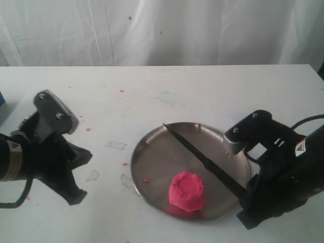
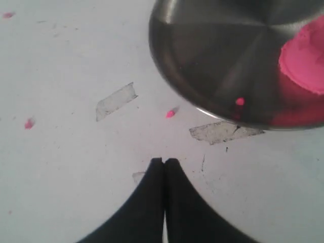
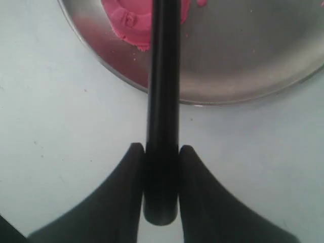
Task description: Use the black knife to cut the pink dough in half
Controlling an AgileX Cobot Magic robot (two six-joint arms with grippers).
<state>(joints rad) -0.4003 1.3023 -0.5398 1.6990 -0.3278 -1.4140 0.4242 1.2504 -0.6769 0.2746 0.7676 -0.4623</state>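
A steel plate (image 1: 157, 162) rests on the tabletop (image 1: 202, 91) before the right pincer (image 3: 161, 149), tape scraps (image 2: 116, 100) and crumbs (image 2: 170, 113) near the left pincer (image 2: 164, 161).

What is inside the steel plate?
The pink dough and a pink crumb; the black knife, held by the right gripper, crosses the plate. The metal under the dough is hidden.

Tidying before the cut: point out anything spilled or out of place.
Pink crumbs are scattered over the white table, one inside the steel plate. Torn tape scraps lie stuck to the table beside the plate. The pink dough is uncut.
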